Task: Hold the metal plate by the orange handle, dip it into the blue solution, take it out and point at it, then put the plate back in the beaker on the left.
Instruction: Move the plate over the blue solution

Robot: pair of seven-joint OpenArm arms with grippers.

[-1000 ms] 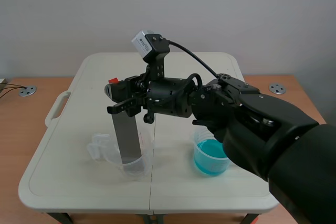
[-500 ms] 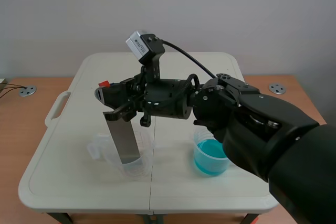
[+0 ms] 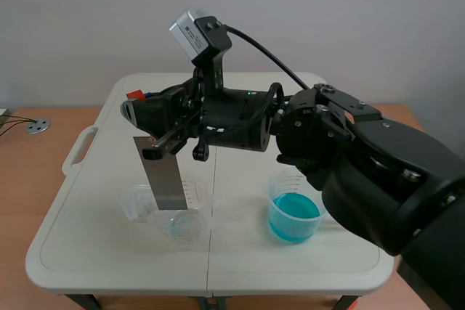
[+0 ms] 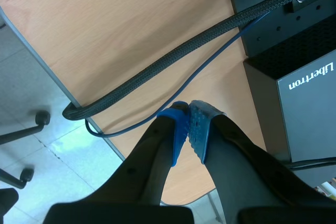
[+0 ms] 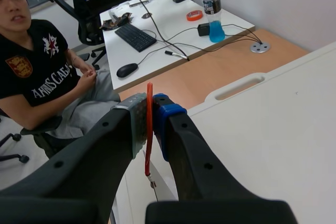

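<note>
- the right gripper [image 3: 142, 125] is reaching in from the right edge of the scene view to the centre left, clenched on the orange handle [image 3: 134, 95].
- in the right wrist view, this gripper [image 5: 149, 116] is pinching the thin handle [image 5: 149, 92] between its two pads.
- the metal plate [image 3: 163, 176] is hanging below the gripper, slightly tilted, at the left of centre.
- its lower edge is overlapping the mouth of the clear beaker [image 3: 185, 230] at the lower left; contact cannot be determined.
- the beaker of blue solution [image 3: 294, 215] is standing at the lower right of centre on the table [image 3: 94, 252], well apart from the plate.
- the left gripper [image 4: 187, 129] is closed with its blue pads meeting on nothing, above a wooden surface [image 4: 105, 24] with a black cable [image 4: 173, 61].
</note>
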